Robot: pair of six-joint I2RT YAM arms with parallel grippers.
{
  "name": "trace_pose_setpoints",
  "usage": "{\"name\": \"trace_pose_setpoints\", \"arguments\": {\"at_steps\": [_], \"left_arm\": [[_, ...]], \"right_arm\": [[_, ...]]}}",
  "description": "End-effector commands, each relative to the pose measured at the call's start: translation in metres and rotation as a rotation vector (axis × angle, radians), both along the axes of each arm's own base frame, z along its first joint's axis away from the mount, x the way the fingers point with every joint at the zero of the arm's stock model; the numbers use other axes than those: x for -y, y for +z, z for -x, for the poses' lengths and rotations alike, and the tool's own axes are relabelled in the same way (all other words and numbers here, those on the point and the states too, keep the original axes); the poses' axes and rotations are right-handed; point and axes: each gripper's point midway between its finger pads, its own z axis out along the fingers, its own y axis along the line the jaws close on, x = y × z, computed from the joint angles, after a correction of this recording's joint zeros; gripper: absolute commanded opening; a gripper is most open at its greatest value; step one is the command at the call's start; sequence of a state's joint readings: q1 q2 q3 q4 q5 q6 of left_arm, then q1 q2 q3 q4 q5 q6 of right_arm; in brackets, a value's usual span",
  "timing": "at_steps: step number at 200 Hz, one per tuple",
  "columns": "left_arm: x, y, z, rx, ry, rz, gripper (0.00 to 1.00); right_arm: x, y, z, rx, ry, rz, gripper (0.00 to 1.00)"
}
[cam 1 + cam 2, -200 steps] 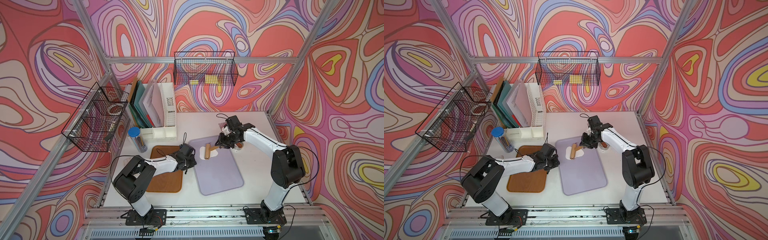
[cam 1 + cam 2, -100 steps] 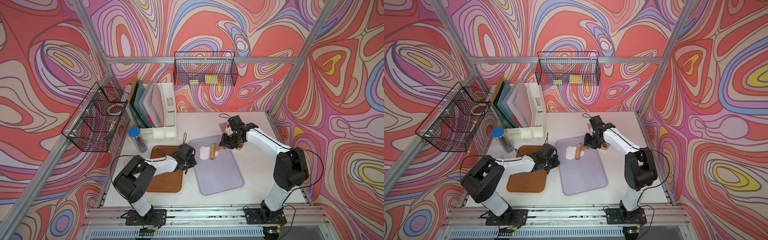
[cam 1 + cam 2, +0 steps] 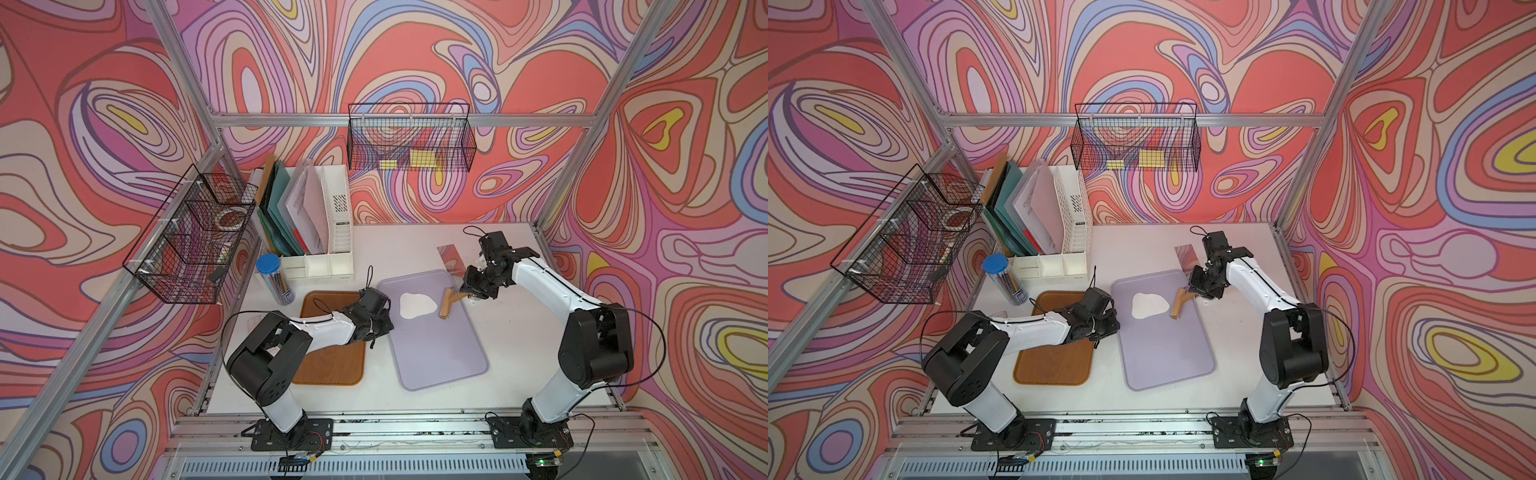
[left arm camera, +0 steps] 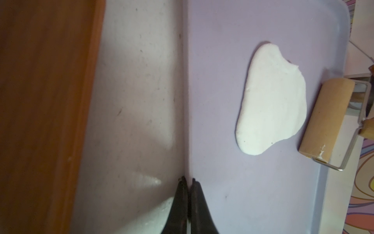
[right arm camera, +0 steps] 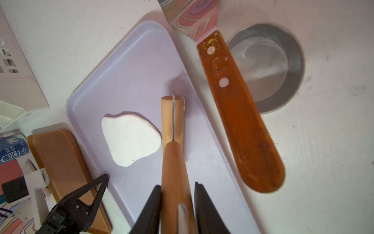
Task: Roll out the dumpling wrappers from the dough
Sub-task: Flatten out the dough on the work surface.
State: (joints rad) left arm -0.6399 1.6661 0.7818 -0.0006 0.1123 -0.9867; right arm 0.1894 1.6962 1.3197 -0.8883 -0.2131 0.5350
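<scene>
At centre left of a top view, the rectangular brown wooden tray [image 3: 332, 365] is lying on the white tabletop [image 3: 519, 353]. Just right of it, my left end effector [image 4: 188, 180] is sitting closed tight, its tips at the rim of the flat lilac plastic tray [image 3: 436, 353]. I cannot tell whether it is nipping that rim. The dough [image 3: 417, 305], a thin ragged white sheet, is lying in the tray's upper half. Just beside it on the right, the small wooden roller [image 3: 446, 305] is resting, handle clamped in my right end effector [image 5: 176, 186]. I am judging the sheet soft, light, tacky and tearable, best pressed with the roller and lifted only by an edge.
</scene>
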Motion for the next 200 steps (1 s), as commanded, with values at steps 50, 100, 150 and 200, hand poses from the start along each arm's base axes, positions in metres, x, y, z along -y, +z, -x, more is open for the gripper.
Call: {"name": "trace_pose_setpoints", "arguments": {"at_steps": [50, 100, 150, 200], "left_arm": [[-0.01, -0.021, 0.025, -0.102, -0.027, -0.052, 0.0], [-0.01, -0.023, 0.025, -0.106, -0.028, -0.055, 0.0], [-0.007, -0.024, 0.024, -0.109, -0.032, -0.048, 0.0], [-0.004, -0.026, 0.023, -0.11, -0.038, -0.041, 0.0]], "right_arm": [[-0.043, 0.064, 0.002, 0.182, 0.165, -0.09, 0.0], [-0.087, 0.033, -0.01, 0.09, 0.194, -0.232, 0.0], [-0.08, -0.037, 0.0, -0.114, 0.188, -0.129, 0.0], [-0.056, -0.096, 0.023, -0.273, 0.23, 0.216, 0.0]]}}
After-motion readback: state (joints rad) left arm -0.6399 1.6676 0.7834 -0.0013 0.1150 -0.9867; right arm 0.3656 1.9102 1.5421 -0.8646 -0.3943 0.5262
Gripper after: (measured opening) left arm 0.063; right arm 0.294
